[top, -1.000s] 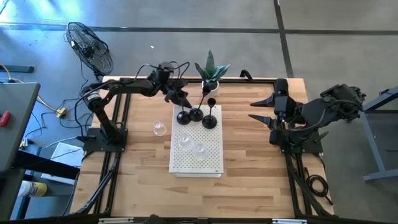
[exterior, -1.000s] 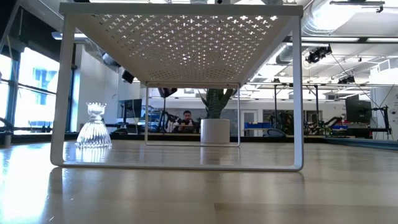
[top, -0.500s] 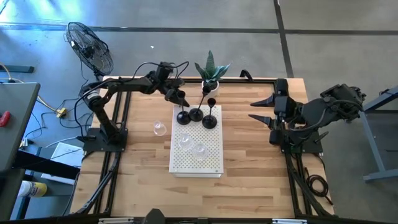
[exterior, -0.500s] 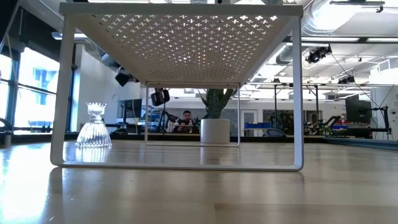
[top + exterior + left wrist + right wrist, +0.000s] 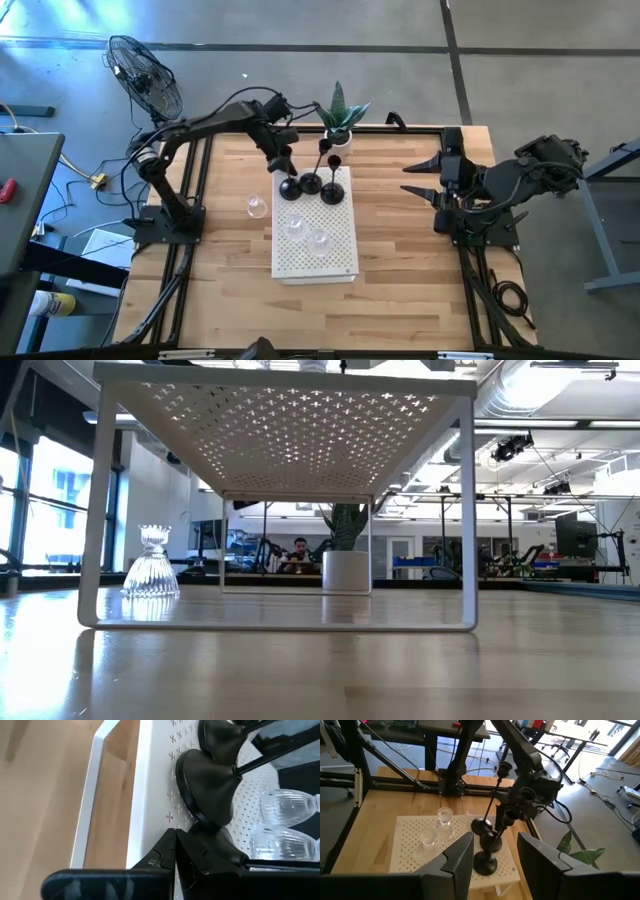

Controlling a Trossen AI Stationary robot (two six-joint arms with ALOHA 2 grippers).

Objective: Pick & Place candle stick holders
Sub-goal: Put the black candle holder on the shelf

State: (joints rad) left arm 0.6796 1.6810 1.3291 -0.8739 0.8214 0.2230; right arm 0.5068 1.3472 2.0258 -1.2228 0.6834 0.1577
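High view: left end effector [image 5: 282, 160] grip unclear, by domed black holders [image 5: 312, 184] on perforated white rack [image 5: 340, 250]; right end effector [image 5: 415, 178] released

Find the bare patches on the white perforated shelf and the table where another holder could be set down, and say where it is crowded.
Free: the white perforated shelf near end, beyond the two glass holders; the bare table between shelf and right gripper. Crowded: the shelf's far end, where three black holders cluster by the left gripper and plant.

arms [image 5: 215, 125]: dark, jointed | cables: black, looped | jaws: black, pointed
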